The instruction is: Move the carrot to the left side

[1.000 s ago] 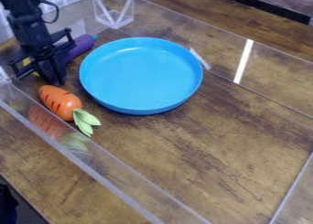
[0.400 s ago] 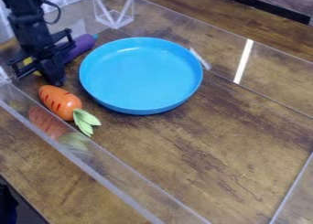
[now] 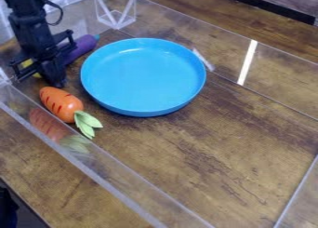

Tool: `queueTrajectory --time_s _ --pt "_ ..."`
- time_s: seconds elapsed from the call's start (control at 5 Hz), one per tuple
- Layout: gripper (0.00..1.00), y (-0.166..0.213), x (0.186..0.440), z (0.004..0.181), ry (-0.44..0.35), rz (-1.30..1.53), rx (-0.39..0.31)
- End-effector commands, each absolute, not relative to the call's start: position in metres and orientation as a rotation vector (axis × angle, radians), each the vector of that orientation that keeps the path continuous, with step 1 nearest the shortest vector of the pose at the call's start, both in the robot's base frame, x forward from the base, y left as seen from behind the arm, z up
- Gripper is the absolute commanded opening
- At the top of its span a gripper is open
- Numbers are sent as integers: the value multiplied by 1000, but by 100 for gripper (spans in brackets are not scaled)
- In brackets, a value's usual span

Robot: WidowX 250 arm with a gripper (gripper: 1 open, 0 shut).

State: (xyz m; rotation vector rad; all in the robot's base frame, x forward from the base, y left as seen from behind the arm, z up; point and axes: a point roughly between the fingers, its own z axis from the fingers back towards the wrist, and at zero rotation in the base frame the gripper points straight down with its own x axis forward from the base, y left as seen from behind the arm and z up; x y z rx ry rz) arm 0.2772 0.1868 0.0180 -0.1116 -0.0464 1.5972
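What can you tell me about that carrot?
The carrot looks like a toy: a stubby orange body with short dark ridges and pale green leaves at one end. It seems smooth, perhaps plastic. It lies on its side on the brown wooden table, between the blue plate and the clear low wall, leaves pointing away from the robot's gripper. The gripper is just beyond its plain end; whether they touch, I can't tell.

Probably a lab: a black robot arm (image 3: 30, 25) over a wooden tabletop (image 3: 205, 148) behind clear panels (image 3: 106, 171).
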Motion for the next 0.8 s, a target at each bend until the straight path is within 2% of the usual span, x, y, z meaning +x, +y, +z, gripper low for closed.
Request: queueTrajectory --time_s 0.0,0.6 --pt "0 189 278 29 -91 1612 -97" --pt "0 189 275 32 -105 1632 -63"
